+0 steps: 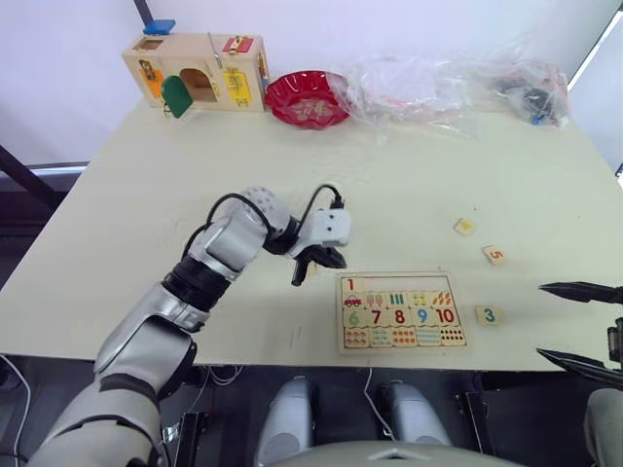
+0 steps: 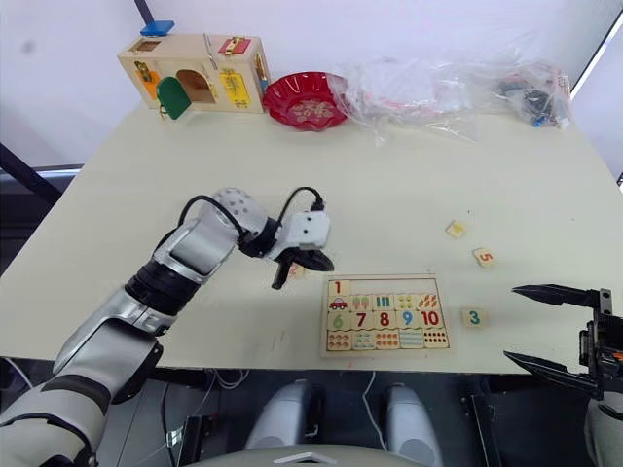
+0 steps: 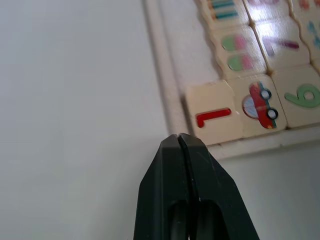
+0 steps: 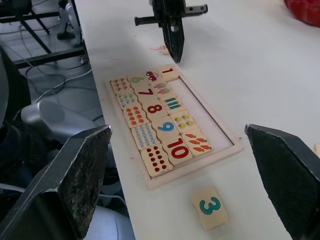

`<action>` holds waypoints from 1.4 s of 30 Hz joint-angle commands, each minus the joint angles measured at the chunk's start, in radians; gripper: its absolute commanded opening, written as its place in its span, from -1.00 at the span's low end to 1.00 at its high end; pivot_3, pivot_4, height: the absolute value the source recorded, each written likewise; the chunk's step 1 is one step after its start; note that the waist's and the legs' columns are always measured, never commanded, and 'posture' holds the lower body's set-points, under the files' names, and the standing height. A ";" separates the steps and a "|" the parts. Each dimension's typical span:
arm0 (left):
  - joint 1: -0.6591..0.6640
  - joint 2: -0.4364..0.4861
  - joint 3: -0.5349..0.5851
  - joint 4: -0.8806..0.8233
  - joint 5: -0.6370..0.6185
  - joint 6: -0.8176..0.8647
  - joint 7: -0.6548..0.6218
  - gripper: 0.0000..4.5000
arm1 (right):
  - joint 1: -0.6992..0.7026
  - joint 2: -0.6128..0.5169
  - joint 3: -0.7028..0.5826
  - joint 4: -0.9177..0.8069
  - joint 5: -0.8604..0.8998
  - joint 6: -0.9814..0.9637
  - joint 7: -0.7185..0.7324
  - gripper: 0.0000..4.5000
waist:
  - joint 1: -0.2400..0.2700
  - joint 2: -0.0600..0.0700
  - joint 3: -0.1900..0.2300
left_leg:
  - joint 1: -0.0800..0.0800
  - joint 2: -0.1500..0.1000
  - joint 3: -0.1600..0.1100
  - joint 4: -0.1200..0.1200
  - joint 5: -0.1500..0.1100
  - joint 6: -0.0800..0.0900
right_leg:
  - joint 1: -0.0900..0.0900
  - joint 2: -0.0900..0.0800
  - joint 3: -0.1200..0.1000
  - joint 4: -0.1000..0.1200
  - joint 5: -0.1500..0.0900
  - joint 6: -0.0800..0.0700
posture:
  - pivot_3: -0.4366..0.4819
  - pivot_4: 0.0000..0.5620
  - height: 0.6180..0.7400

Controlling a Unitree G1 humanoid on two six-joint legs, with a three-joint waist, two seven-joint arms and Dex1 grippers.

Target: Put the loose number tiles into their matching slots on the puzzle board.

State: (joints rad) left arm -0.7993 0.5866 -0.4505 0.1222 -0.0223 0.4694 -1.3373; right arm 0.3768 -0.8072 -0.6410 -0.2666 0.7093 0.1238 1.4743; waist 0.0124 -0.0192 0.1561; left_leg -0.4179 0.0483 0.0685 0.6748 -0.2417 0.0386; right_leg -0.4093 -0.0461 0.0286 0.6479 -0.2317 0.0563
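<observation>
Nearest the lens, bottom centre of the head view: puzzle board (image 1: 401, 310), sitting close to the near edge of the tabletop (image 1: 136, 224). Going left to right from there.

Left claw (image 1: 310, 267) just off the board's upper-left corner, fingers pressed fully together, nothing held. Tile 1 (image 3: 214, 117) already seated in the first of the top-row slots (image 4: 197, 106); remaining four slots look bare. Small pale bit on the tabletop right by that claw (image 4: 164, 49), maybe another tile, can't read a digit.

Further right, well apart from the board: blank-looking tile (image 1: 464, 227), then tile 5 (image 1: 494, 255), then tile 3 (image 1: 490, 314) just beside the board's right edge. Right claw (image 2: 553, 329) at the lower right of frame, spread wide, empty, hanging over the tabletop's right side.

Looks like between placements: one tile in, four to go. Next move probably calls for the left claw opening and drawing back to the left.

Plenty of open tabletop around the tiles. Clutter (latch box (image 1: 197, 72), red bowl (image 1: 308, 98), plastic bag (image 1: 438, 86)) all along the far edge, out of the way. Only worry: board and tile 3 both near the front edge.
</observation>
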 commanded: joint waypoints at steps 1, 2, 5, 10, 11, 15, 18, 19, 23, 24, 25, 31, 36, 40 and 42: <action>0.053 0.003 0.157 -0.116 -0.115 0.112 0.060 -0.99 | 0.001 0.038 -0.016 -0.036 0.010 -0.005 -0.074 1.00 | -0.001 0.000 0.000 | 0.000 0.000 0.000 0.000 0.000 0.000 | 0.000 0.000 0.000 0.000 0.000 0.000 | -0.05 -0.47 1.00; 0.075 -0.003 0.190 -0.147 -0.140 0.147 0.086 -0.99 | 0.006 0.050 -0.017 -0.038 0.009 -0.005 -0.089 1.00 | 0.000 0.000 0.000 | 0.000 0.000 -0.001 0.000 0.000 0.000 | 0.000 0.000 0.000 0.000 0.000 0.000 | -0.05 -0.47 1.00; 0.194 -0.020 0.322 -0.256 -0.204 0.236 0.210 -0.99 | 0.010 0.100 -0.006 -0.069 -0.020 0.006 -0.210 1.00 | 0.002 0.000 0.000 | 0.000 0.000 0.000 0.000 0.000 0.000 | 0.000 0.000 0.000 0.001 0.000 0.000 | -0.05 -0.47 1.00; 0.398 -0.139 0.558 -0.381 -0.323 0.231 0.412 -0.99 | -0.011 0.170 0.021 -0.130 -0.027 0.049 -0.398 1.00 | -0.001 0.001 -0.001 | 0.002 0.001 -0.003 -0.001 0.000 0.000 | 0.000 -0.001 0.001 0.002 0.000 0.001 | -0.05 -0.47 1.00; 0.441 -0.145 0.583 -0.402 -0.329 0.207 0.431 -0.99 | -0.011 0.175 0.029 -0.129 -0.019 0.070 -0.419 1.00 | -0.001 0.000 -0.001 | 0.002 0.001 -0.003 -0.001 0.000 0.000 | 0.000 -0.001 0.001 0.003 0.000 0.000 | -0.05 -0.47 1.00; 0.578 -0.124 0.644 -0.485 -0.357 0.168 0.480 -0.99 | -0.015 0.179 0.056 -0.108 -0.018 0.055 -0.404 1.00 | 0.000 0.001 -0.001 | 0.003 0.001 -0.003 -0.001 0.000 0.000 | 0.000 -0.001 0.002 0.004 0.000 0.000 | -0.05 -0.47 1.00; 0.669 -0.108 0.689 -0.503 -0.396 0.143 0.476 -0.99 | -0.019 0.164 0.040 -0.047 0.011 0.048 -0.343 1.00 | 0.002 0.001 -0.001 | 0.003 0.000 -0.003 -0.001 0.000 0.000 | 0.000 -0.001 0.002 0.003 0.000 0.000 | -0.05 -0.47 1.00; 0.702 -0.101 0.709 -0.501 -0.407 0.121 0.467 -0.99 | -0.019 0.158 0.034 -0.026 0.008 0.042 -0.330 1.00 | 0.003 0.001 -0.001 | 0.003 0.000 -0.002 -0.001 0.000 0.000 | 0.000 -0.002 0.002 0.003 0.000 0.000 | -0.05 -0.47 1.00; 0.807 -0.073 0.765 -0.487 -0.456 0.066 0.423 -0.88 | -0.006 0.126 -0.007 0.061 0.015 0.035 -0.275 1.00 | 0.001 0.001 -0.001 | 0.003 0.001 -0.001 -0.001 0.000 0.000 | 0.000 -0.002 0.002 0.003 0.000 0.000 | -0.05 -0.47 1.00; 0.830 -0.067 0.770 -0.487 -0.465 0.056 0.411 -0.77 | 0.000 0.115 -0.019 0.090 0.013 0.031 -0.255 1.00 | 0.001 0.001 -0.001 | 0.003 0.001 -0.001 -0.001 0.000 0.000 | 0.000 -0.002 0.002 0.003 0.000 0.000 | -0.05 -0.47 1.00; 0.849 -0.062 0.777 -0.485 -0.476 0.048 0.406 -0.62 | 0.003 0.106 -0.029 0.118 0.008 0.021 -0.238 1.00 | 0.001 0.001 -0.001 | 0.003 0.001 -0.001 -0.001 0.000 0.000 | 0.000 -0.002 0.002 0.003 0.000 0.000 | -0.05 -0.47 1.00; 0.961 -0.006 0.829 -0.434 -0.529 -0.007 0.332 0.61 | 0.050 0.056 -0.095 0.272 -0.011 -0.019 -0.156 1.00 | 0.001 0.001 -0.001 | 0.004 0.005 0.000 -0.002 0.000 0.000 | 0.000 -0.003 0.001 0.001 -0.001 -0.001 | -0.05 -0.47 1.00; 0.995 0.040 0.837 -0.360 -0.530 -0.058 0.279 0.99 | 0.083 0.033 -0.144 0.343 -0.023 -0.050 -0.117 1.00 | 0.001 0.002 -0.002 | 0.004 0.006 0.001 -0.003 0.000 0.000 | -0.001 -0.003 0.002 -0.001 -0.001 -0.001 | -0.05 -0.47 1.00; 1.000 0.062 0.826 -0.353 -0.536 -0.064 0.267 0.99 | 0.090 0.023 -0.164 0.372 -0.027 -0.062 -0.097 1.00 | 0.000 0.002 -0.002 | 0.004 0.007 0.002 -0.003 0.000 -0.001 | -0.003 -0.003 0.002 -0.001 -0.001 -0.001 | -0.05 -0.47 1.00; 1.004 0.070 0.823 -0.357 -0.537 -0.063 0.261 0.99 | 0.093 0.022 -0.168 0.374 -0.026 -0.065 -0.091 1.00 | 0.000 0.002 -0.002 | 0.003 0.007 0.002 -0.004 0.000 -0.001 | -0.003 -0.003 0.002 -0.001 -0.001 -0.001 | -0.05 -0.47 1.00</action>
State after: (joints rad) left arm 0.2008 0.6455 0.3632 -0.2176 -0.5436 0.4261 -1.0667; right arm 0.4628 -0.7707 -0.7669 0.1077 0.6753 0.0749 1.3719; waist 0.0128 -0.0176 0.1544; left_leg -0.4146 0.0556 0.0704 0.6706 -0.2422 0.0381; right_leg -0.4129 -0.0492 0.0306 0.6468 -0.2323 0.0556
